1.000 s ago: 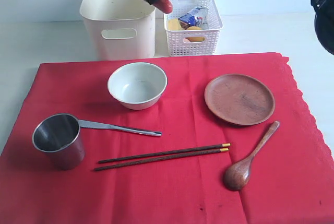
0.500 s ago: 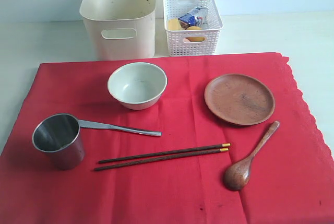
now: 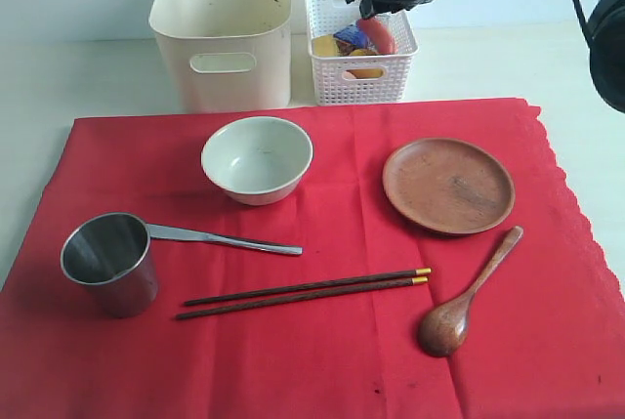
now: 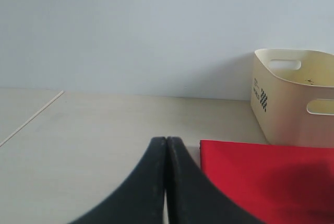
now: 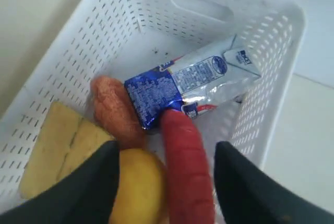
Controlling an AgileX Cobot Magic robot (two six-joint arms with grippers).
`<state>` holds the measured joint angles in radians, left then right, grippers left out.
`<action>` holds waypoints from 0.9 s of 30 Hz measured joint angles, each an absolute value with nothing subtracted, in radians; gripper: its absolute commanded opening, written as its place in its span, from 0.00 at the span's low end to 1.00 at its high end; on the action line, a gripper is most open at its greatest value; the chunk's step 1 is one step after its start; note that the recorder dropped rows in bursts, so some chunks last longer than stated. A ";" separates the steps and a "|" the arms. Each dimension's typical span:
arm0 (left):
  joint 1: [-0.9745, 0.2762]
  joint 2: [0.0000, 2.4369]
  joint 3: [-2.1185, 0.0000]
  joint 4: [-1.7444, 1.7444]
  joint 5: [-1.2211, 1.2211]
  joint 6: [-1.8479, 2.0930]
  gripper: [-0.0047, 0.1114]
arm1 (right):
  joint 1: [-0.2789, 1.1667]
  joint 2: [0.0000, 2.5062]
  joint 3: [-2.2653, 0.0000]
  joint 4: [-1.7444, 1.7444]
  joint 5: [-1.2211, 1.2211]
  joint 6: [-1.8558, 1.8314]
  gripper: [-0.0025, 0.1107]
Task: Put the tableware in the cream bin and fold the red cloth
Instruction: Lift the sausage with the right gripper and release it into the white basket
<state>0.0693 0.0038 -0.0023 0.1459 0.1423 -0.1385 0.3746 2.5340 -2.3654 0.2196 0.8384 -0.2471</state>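
Note:
The red cloth lies flat with the tableware on it: cream bowl, steel cup, steel knife, dark chopsticks, wooden plate and wooden spoon. Behind the cloth stands the cream bin, which looks empty. My right gripper hangs over the white basket, open, with a red sausage lying loose between its jaws and a gap on each side. My left gripper is shut on nothing, high over bare table beside the cloth's corner.
The white perforated basket stands right of the cream bin. It holds a milk carton, a lemon, cheese and a brownish piece. A pale wall runs behind the table.
My right gripper moved right from above the cream bin to over the white basket, came down, and opened; the red sausage it carried now lies in the basket.

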 measured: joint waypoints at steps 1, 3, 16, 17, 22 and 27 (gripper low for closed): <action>0.069 0.004 -0.002 0.146 0.142 -0.138 0.04 | 0.375 2.534 -2.365 0.213 0.838 -0.247 0.64; 0.069 0.004 -0.002 0.146 0.142 -0.138 0.04 | 0.375 2.534 -2.365 0.211 0.841 -0.247 0.68; 0.069 0.004 -0.002 0.146 0.142 -0.138 0.04 | 0.377 2.364 -2.365 -0.066 1.138 -0.165 0.02; 0.069 0.004 -0.002 0.146 0.142 -0.138 0.04 | 0.377 2.342 -2.365 -0.057 1.165 -0.159 0.02; 0.069 0.004 -0.002 0.146 0.142 -0.138 0.04 | 0.377 2.313 -2.350 0.027 1.177 -0.161 0.02; 0.069 0.004 -0.002 0.146 0.142 -0.138 0.04 | 0.402 2.313 -2.296 0.130 1.182 -0.220 0.02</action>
<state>0.0693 0.0038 -0.0023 0.1459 0.1423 -0.1385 0.4016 2.3126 -2.2956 0.1295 1.1820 -0.2196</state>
